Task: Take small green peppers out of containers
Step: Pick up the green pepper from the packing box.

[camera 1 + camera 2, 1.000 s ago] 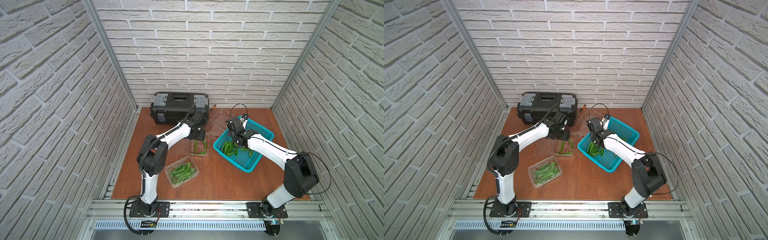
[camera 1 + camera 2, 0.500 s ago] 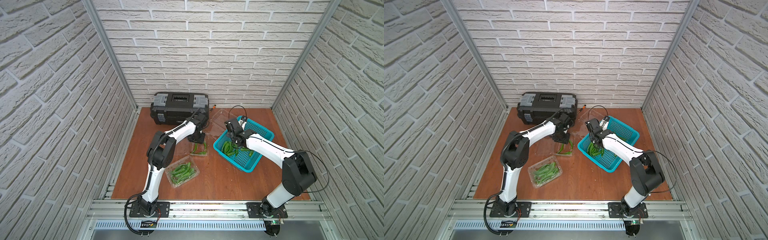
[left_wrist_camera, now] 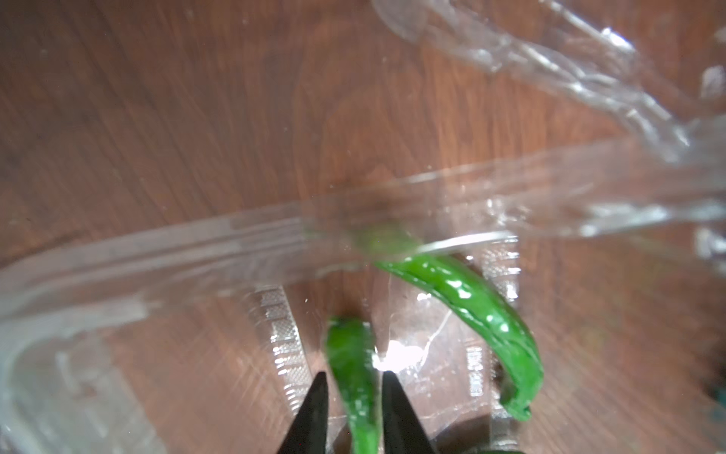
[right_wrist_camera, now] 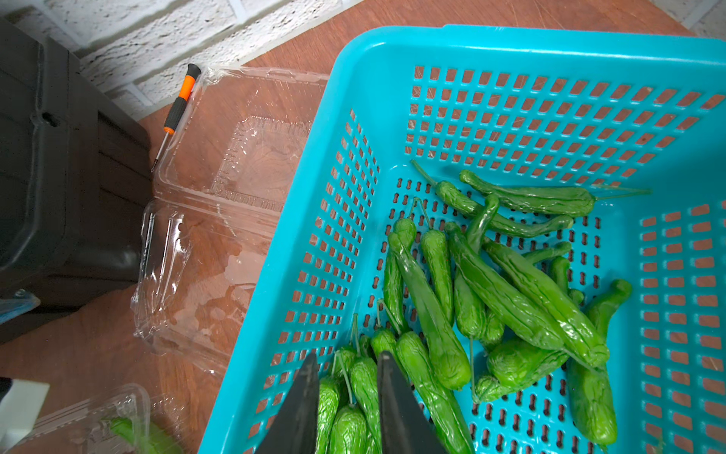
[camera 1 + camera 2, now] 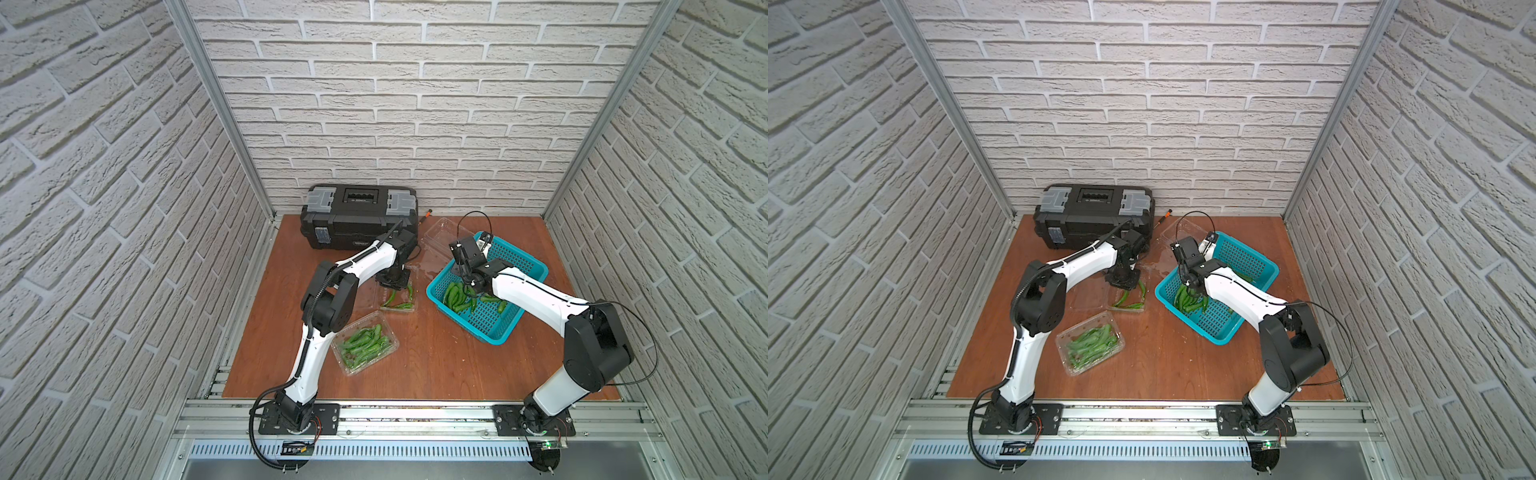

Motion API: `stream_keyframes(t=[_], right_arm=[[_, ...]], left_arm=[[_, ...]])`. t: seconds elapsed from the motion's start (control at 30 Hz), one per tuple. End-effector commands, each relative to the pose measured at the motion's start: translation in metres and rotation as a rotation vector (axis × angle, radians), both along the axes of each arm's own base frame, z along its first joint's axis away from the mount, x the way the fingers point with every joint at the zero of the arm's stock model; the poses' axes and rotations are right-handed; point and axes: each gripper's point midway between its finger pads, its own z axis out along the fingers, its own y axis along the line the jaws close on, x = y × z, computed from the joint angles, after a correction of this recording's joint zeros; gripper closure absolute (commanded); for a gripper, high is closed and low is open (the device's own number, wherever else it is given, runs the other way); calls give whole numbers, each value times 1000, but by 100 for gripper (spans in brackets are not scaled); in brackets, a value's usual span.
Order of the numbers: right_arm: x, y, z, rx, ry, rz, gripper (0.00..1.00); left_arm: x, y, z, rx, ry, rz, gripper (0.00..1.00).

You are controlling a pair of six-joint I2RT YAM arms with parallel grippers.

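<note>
Left claw (image 3: 353, 375) stands narrow around one small green pepper (image 3: 349, 350) inside the clear container (image 3: 157, 251); whether it grips already, I cannot tell. The pepper seems light, glossy and slippery, so hold it gently at mid-body.

Closing the left gripper (image 3: 353, 377) around a pepper (image 3: 349, 346) in the middle container (image 3: 118, 251), narrowing the jaws from wide apart to nearly touching it. Swinging the left elbow (image 5: 328, 299) inward, bringing it nearer the full container (image 5: 365, 349).
</note>
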Motion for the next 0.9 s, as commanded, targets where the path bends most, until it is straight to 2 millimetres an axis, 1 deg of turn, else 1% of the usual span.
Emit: stream_keyframes(t=[0.0,0.13,0.27,0.33,0.4,0.5,0.57,0.73,0.8,0.83,0.87], right_arm=[[6,-1,2,6,-12,-8,72],[5,-3,3,8,-12,-15,72],[4,-5,1,9,-9,-22,72],[4,-6,1,12,-10,-26,72],[3,-7,0,11,-8,-29,72],[4,-9,-1,10,-6,-35,72],[5,-12,-2,10,-2,-44,72],[5,-28,3,4,-11,-84,72],[4,-37,6,-4,-17,-106,72],[3,-43,8,-11,-21,-118,72],[1,-49,9,-18,-24,-133,72]], left_arm=[[-2,-4,-1,6,10,-20,78],[-4,-4,-4,9,20,-21,78],[-5,-5,-7,5,31,-24,87],[-3,-5,-3,4,20,-24,89],[1,-6,7,-5,-5,-19,92],[11,-12,35,-42,-79,-20,99],[17,-21,60,-82,-152,-40,100],[27,-58,138,-217,-391,-146,100],[26,-74,162,-283,-459,-202,100],[23,-86,173,-327,-480,-242,100],[19,-98,180,-370,-487,-286,100]])
